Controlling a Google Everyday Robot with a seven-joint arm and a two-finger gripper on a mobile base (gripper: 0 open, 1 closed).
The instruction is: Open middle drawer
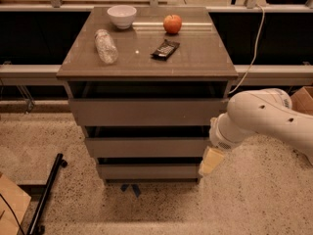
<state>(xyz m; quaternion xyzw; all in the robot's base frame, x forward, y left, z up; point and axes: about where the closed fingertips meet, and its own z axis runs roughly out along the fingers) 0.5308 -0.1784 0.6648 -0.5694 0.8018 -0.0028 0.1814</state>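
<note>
The middle drawer (pixel 145 147) is the medium-height grey-brown panel of the cabinet, between a taller top drawer (pixel 146 112) and a shorter bottom drawer (pixel 146 171). All three fronts stand flush and closed. My gripper (pixel 211 161) hangs from the white arm (pixel 264 119) at the cabinet's right front corner, level with the gap between the middle and bottom drawers. It is beside the drawer fronts, not on them.
On the cabinet top lie a white bowl (pixel 122 15), a red apple (pixel 172 24), a clear plastic bottle (pixel 105 46) and a dark snack packet (pixel 165 49). A black pole (pixel 46 192) lies on the floor at the left. A cardboard box (pixel 303 98) stands at the right.
</note>
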